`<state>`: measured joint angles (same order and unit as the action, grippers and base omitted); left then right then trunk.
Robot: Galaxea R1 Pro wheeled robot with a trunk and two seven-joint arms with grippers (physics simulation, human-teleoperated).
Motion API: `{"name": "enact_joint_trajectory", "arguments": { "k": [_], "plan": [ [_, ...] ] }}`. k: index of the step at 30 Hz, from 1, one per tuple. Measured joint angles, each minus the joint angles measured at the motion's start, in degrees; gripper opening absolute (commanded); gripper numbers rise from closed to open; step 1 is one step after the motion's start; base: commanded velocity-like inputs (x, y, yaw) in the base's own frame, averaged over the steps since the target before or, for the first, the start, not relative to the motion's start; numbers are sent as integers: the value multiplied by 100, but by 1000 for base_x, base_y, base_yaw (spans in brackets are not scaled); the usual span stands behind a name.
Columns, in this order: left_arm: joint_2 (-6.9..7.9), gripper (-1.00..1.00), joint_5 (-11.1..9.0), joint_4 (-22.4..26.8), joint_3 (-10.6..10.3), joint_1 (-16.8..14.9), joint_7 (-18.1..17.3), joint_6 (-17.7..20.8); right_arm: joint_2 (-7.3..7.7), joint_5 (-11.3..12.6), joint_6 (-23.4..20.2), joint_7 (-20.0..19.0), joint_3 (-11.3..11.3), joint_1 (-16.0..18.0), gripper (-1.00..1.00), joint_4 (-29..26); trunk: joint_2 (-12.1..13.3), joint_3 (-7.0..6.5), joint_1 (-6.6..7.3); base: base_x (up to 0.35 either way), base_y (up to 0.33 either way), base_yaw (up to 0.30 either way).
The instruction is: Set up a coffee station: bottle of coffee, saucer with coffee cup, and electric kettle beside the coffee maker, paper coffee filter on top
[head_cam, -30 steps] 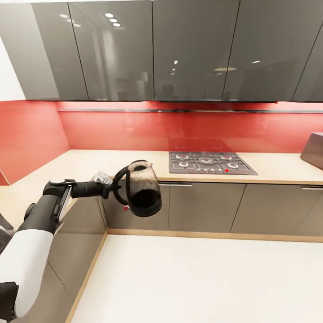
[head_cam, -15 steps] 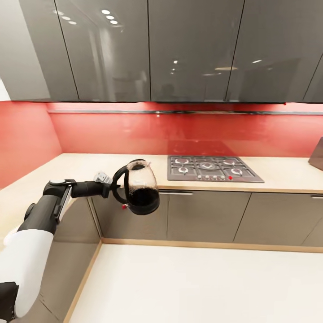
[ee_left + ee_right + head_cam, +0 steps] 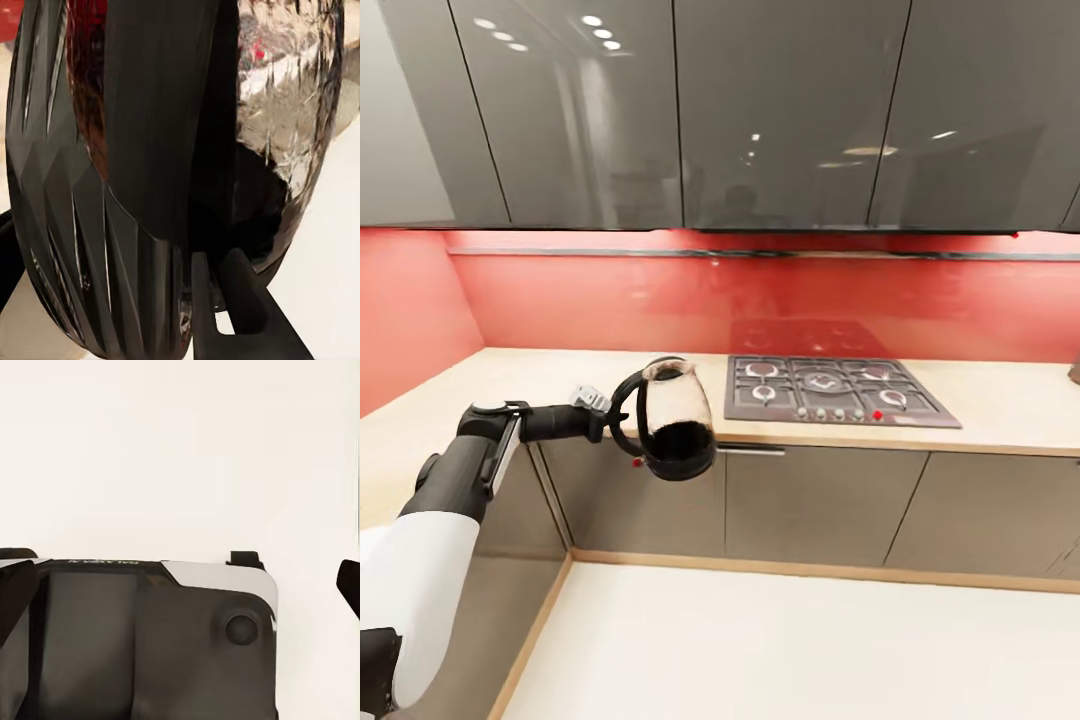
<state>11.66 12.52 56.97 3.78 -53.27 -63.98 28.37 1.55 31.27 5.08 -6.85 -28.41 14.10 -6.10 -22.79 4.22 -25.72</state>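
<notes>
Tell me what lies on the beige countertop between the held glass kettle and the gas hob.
In the head view, nothing: bare beige countertop separates the dark glass electric kettle, held by the left gripper, from the gas hob.

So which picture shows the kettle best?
The head view: the whole electric kettle hangs by its handle from the left gripper, over the floor. The left wrist view shows just a very close part of its glass and handle.

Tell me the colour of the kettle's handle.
Black. The kettle handle curves off its left side, clearest in the head view.
</notes>
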Motion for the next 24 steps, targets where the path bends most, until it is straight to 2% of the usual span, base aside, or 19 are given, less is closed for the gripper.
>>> {"name": "enact_joint_trajectory", "arguments": {
  "k": [7, 10, 13, 24],
  "plan": [
    [7, -100, -28, 44, 25, 0, -6, 3, 1, 3, 0, 1, 0, 0, 100, 0, 0, 0, 0, 282, -163, 264],
    [17, -100, -49, 94, 60, 0, -20, 23, 4, 3, 0, -1, 6, 0, 100, -1, 0, 0, 0, 281, -164, 35],
    [29, -100, -65, 363, 123, -1, -26, 60, 9, 3, 8, 4, 8, 0, 100, -1, -2, -1, 1, 282, -164, 4],
    [43, -100, -26, 446, 126, 0, -19, 57, 18, -3, 26, 5, 0, 0, 100, -1, 0, 0, 0, 279, -165, 0]
  ]
}}
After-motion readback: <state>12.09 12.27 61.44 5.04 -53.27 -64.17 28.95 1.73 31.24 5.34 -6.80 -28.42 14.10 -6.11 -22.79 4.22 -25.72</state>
